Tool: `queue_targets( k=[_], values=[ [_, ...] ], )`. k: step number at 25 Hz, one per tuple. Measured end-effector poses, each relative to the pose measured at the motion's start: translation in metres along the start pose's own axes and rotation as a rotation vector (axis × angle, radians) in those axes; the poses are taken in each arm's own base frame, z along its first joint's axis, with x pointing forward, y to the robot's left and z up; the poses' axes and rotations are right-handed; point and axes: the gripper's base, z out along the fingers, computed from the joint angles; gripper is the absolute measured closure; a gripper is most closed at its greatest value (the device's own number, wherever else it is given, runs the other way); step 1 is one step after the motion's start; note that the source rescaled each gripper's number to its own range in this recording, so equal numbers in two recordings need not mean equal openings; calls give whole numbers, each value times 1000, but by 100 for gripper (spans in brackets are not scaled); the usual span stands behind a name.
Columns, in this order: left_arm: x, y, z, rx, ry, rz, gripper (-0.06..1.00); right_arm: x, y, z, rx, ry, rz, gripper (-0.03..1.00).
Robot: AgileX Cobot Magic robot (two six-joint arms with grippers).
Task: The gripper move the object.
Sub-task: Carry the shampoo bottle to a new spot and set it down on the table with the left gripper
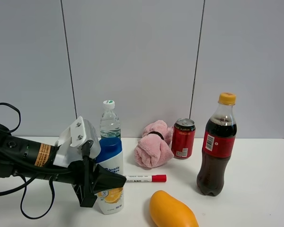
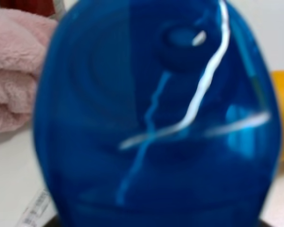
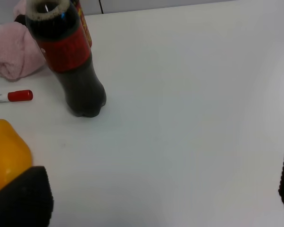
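Note:
The white Head & Shoulders shampoo bottle, with a blue cap and a citrus picture low on its label, stands upright at the front left of the table. My left gripper, a black claw with a white bracket on top, reaches in from the left. Its fingers straddle the bottle's middle, one in front and one behind, closed on it. In the left wrist view the blurred blue cap fills the picture. My right gripper is open over bare table and holds nothing. Only its two black fingertips show.
A clear water bottle stands just behind the shampoo bottle. A pink towel, a red can and a dark cola bottle stand to the right. A red-capped marker and a yellow mango lie in front.

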Motion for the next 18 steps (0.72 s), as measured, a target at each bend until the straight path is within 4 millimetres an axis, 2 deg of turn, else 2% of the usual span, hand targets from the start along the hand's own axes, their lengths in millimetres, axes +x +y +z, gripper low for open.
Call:
queue_targets(
  k=[5,13,18],
  values=[
    [-14,-5,-3,-1,-9,21,94,0,0,0,0,0,0,-3],
    [-83,-18,-38,-34,-190,20,94,0,0,0,0,0,0,-3],
    [-109,-41,-40,8,-236,68,94,0,0,0,0,0,0,-3]
  ],
)
